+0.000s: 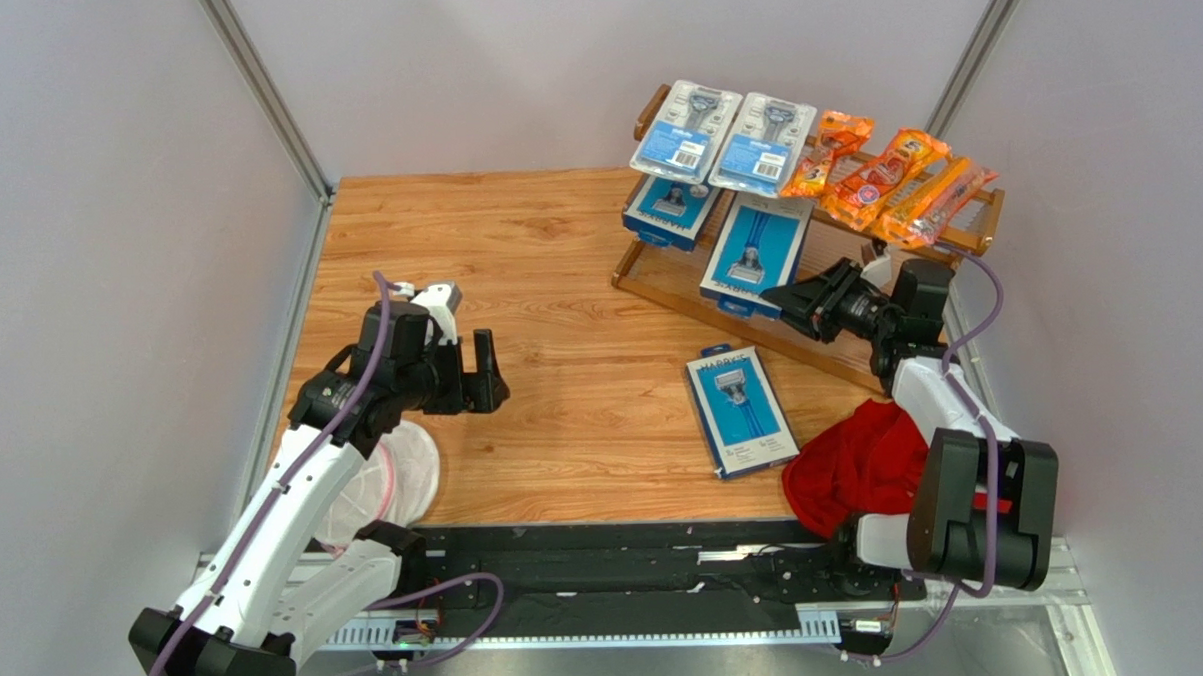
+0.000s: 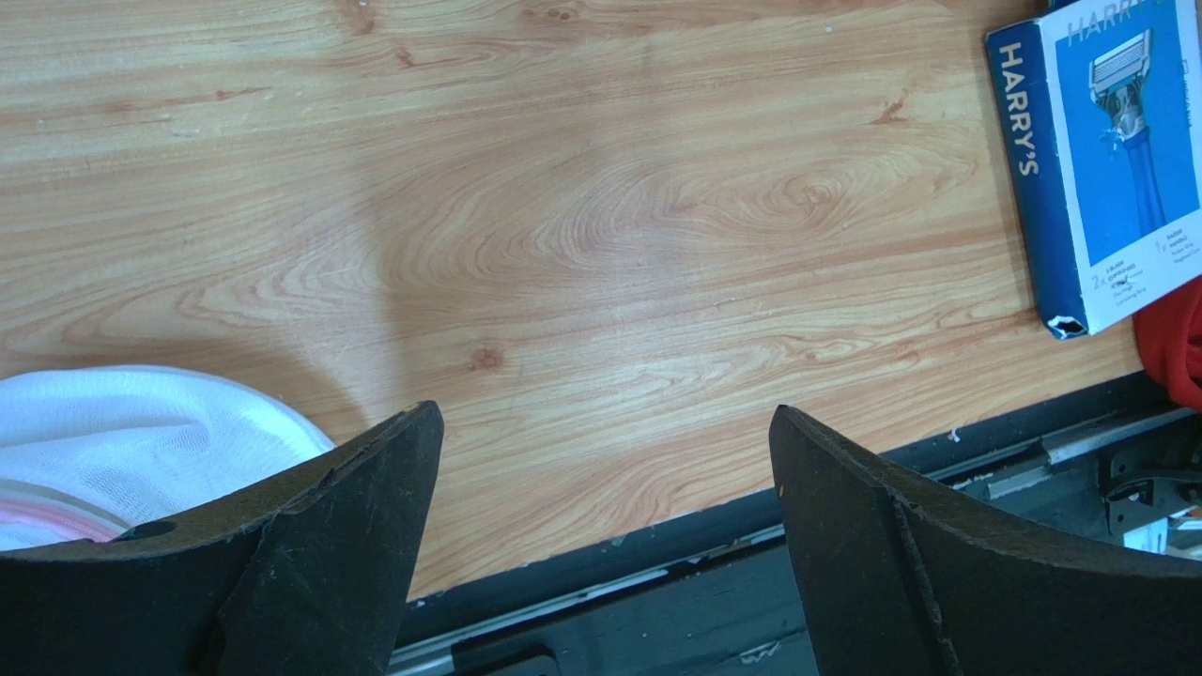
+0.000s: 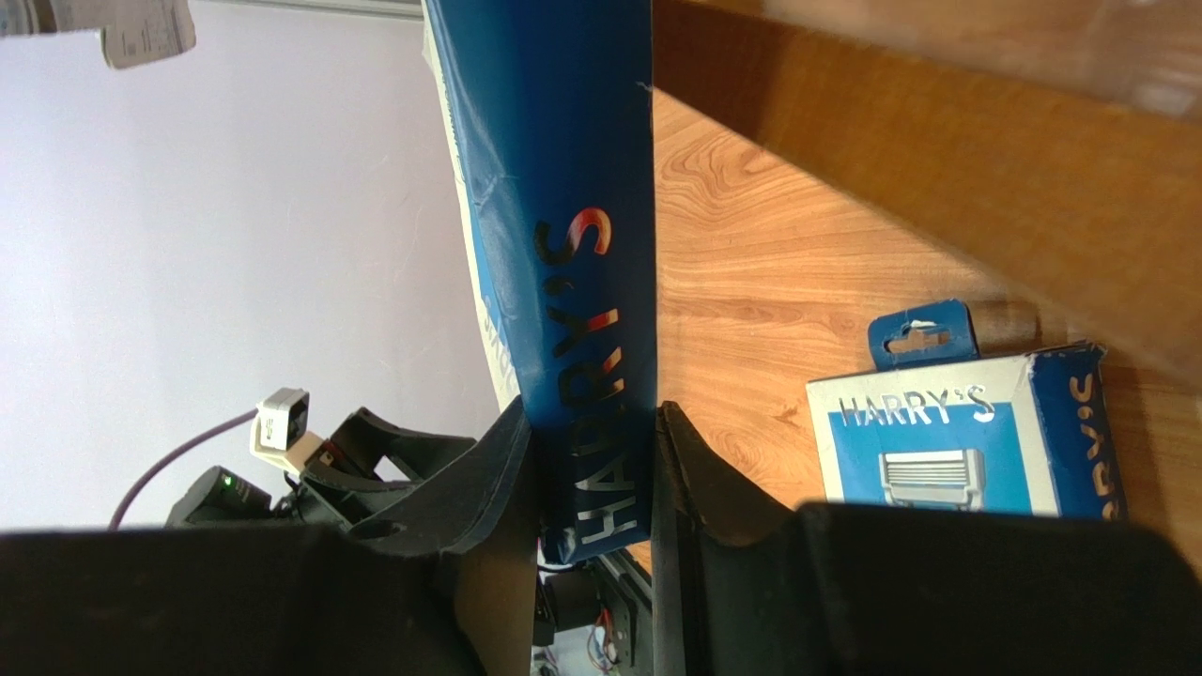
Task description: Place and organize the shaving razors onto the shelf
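We see the right gripper (image 3: 593,411) pinching a blue box (image 3: 565,169) at the low tier of the shelf (image 1: 659,287) | left gripper (image 2: 604,416) spread wide, holding nothing, over the bench (image 1: 561,280) | second box (image 1: 740,408) flat on bench

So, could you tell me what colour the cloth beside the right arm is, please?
Red; the cloth shows best in the top view.

- Box on the table (image 1: 740,410) — dark blue edge, brighter blue face, white lettering.
- Held box (image 3: 579,282) — deep blue, lettering shading from orange to white.
- Blister packs (image 1: 686,130) — light-blue cards.
- Bags (image 1: 895,178) — orange.
- Cloth (image 1: 860,461) — red.
- Shelf (image 1: 651,288) — brown wood.
- Table (image 1: 561,280) — honey-coloured, swirled grain.
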`<state>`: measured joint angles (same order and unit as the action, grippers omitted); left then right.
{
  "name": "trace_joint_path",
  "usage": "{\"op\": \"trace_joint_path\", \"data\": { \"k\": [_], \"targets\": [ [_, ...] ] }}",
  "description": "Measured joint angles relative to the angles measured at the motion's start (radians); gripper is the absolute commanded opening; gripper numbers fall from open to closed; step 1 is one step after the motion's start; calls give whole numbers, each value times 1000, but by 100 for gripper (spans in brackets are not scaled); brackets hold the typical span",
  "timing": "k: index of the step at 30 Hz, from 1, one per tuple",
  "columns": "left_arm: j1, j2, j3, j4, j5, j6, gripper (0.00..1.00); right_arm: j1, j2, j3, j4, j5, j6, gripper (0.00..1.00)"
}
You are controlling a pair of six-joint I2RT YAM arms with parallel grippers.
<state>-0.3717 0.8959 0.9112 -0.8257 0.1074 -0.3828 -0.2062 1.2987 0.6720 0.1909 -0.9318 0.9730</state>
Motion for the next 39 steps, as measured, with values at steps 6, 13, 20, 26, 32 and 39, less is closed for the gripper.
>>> {"op": "trace_joint_path", "data": {
  "k": [6,13,20,26,32,39],
  "targets": [
    [0,1,0,0,3,0,95,0,54,5,49,16,38,0],
    [0,5,-2,0,8,0,95,0,98,5,132,35,108,2],
    [0,6,-7,1,15,0,95,8,153,47,166,54,155,4],
    [0,5,-9,2,15,0,95,39,193,99,148,79,161,8],
    [0,5,-13,2,19,0,95,61,216,126,135,95,160,13],
    [0,5,-15,8,23,0,94,62,217,127,135,109,163,33]
  ]
}}
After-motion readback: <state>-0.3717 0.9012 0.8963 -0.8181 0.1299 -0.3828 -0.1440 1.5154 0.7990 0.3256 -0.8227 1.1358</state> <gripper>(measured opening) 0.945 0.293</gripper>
